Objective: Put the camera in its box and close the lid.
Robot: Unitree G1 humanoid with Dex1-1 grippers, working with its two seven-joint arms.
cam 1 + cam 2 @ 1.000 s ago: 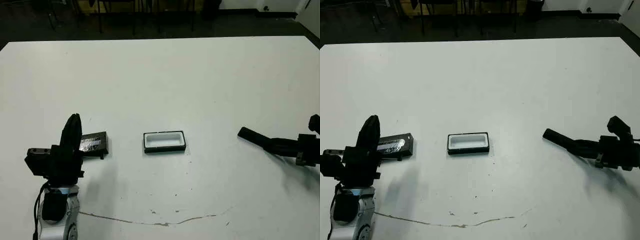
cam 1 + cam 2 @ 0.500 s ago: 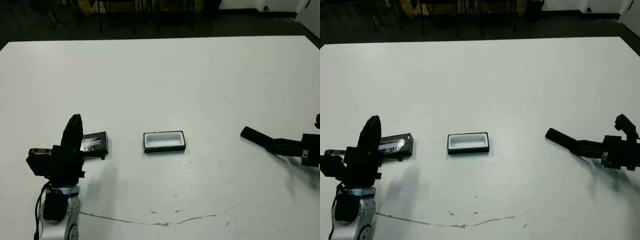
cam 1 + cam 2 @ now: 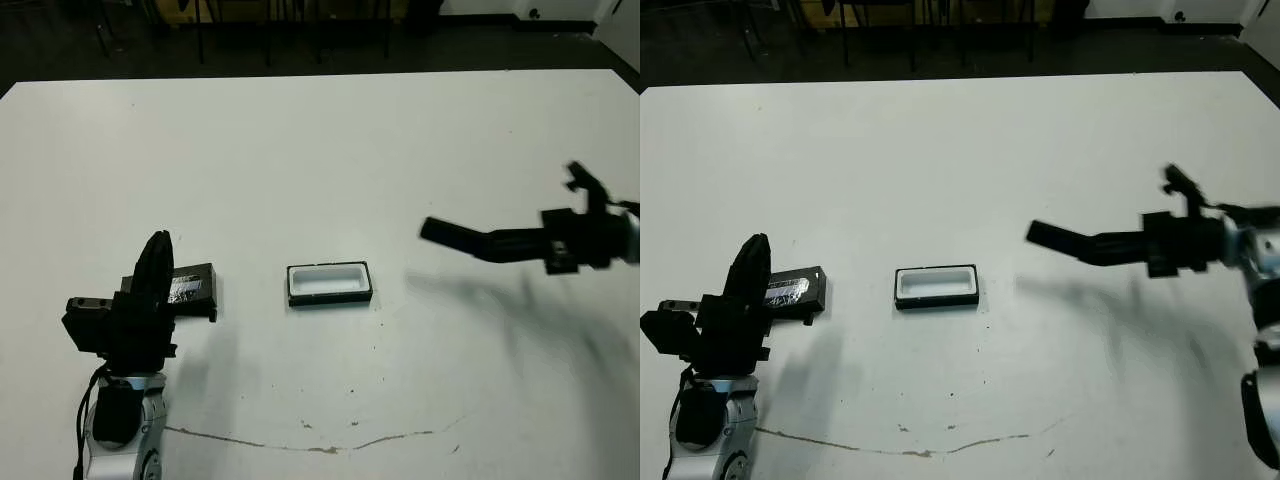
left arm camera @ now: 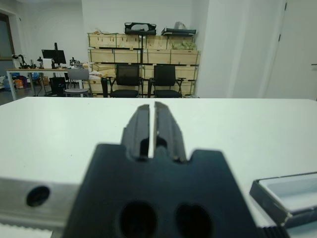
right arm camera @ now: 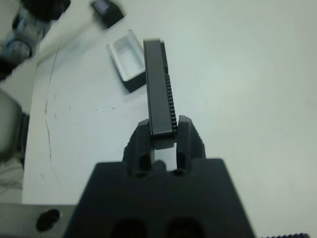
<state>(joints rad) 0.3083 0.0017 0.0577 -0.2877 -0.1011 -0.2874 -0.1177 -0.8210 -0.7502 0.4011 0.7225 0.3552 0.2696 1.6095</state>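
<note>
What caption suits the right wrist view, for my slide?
Right gripper holds the camera edge-on, aimed toward the open box.

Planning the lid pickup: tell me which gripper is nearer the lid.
Left. The left gripper sits right beside the lid; the right gripper, holding the camera, is far across, beyond the box.

Head stereo pair: high, looking forward and down over the white table (image 3: 330,140), both eyes sharing the box (image 3: 329,283). Left wrist view: near table level, facing the far shelves. Right wrist view: raised, looking down onto the same box (image 5: 127,59).
</note>
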